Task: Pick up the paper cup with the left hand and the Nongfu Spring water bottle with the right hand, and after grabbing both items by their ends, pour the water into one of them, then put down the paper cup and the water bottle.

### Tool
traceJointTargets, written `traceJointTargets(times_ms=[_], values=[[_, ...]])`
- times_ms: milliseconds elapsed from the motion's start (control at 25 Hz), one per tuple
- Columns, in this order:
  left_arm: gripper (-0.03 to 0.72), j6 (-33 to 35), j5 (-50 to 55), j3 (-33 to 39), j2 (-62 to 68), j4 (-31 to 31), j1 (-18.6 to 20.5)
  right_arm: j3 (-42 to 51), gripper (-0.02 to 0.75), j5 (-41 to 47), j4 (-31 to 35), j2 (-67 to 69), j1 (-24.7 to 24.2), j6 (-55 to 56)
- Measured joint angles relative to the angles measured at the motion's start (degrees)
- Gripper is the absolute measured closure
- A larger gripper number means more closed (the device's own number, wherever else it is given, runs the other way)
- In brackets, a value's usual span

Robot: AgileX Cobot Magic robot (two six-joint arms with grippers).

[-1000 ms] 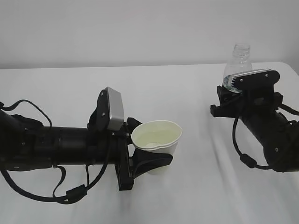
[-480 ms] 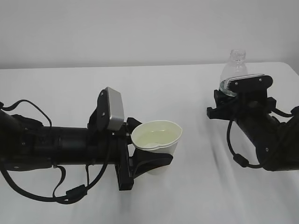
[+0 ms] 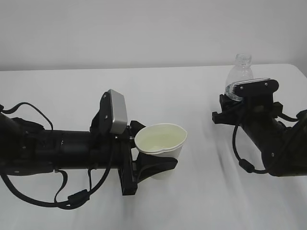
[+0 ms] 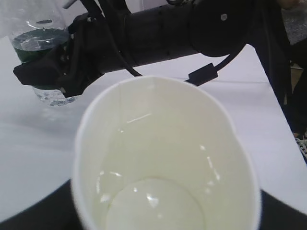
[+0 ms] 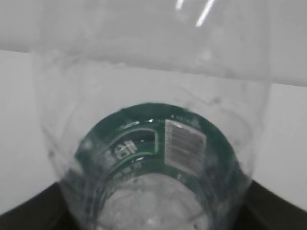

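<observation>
Putting-down step: left claw (image 3: 156, 165) grips paper cup (image 3: 160, 143), right claw (image 3: 242, 93) grips Nongfu Spring water bottle (image 3: 240, 72); both seemingly near bench (image 3: 201, 201). Next: release.

1. The paper cup (image 3: 161, 143) is white outside and pale cream-yellow inside.
2. The water (image 4: 156, 208) in the cup is clear and colourless.
3. The bottle (image 3: 240, 74) is clear plastic with a dark green label band (image 5: 158, 143) bearing white print and a white barcode patch.
4. The tabletop (image 3: 192, 96) is plain white.
5. Both arms are black; the left arm (image 3: 62, 151) carries a grey camera block (image 3: 116, 112).
</observation>
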Motion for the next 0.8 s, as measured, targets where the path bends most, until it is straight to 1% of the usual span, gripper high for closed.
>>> traceJointTargets(times_ms=[280, 800], values=[[0.259, 0.0, 0.0, 0.0, 0.0, -1.9, 0.0, 0.0, 0.271, 0.2, 0.0, 0.0, 0.0, 0.0], [0.259, 2.1, 0.0, 0.0, 0.0, -10.3, 0.0, 0.0, 0.271, 0.3, 0.0, 0.0, 0.0, 0.1]])
